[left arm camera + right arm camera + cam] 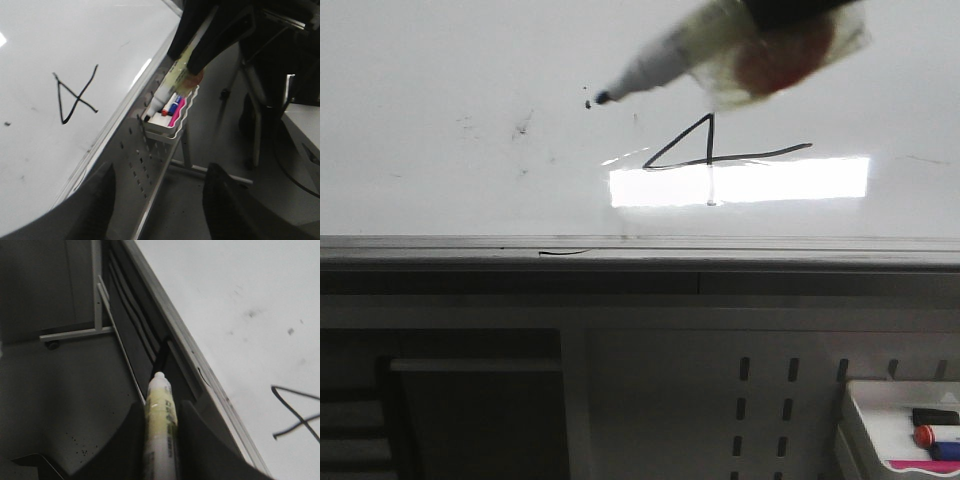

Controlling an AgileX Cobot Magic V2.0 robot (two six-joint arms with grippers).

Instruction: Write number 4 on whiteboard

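Observation:
The number 4 [705,150] is drawn in thin black marker on the whiteboard [440,180], its horizontal stroke running long to the right. It also shows in the left wrist view [75,97], and partly in the right wrist view [295,417]. My right gripper [161,440] is shut on a white marker [160,415] with a yellowish label. In the front view the marker [660,65] hangs off the board, its black tip up and left of the 4. My left gripper [160,200] is open and empty, beside the board's lower rim.
A small white tray [880,430] with coloured markers hangs on the perforated panel below the board at the right; it also shows in the left wrist view [167,131]. A short curved black line [565,252] lies on the grey rim. Glare [740,182] sits under the 4.

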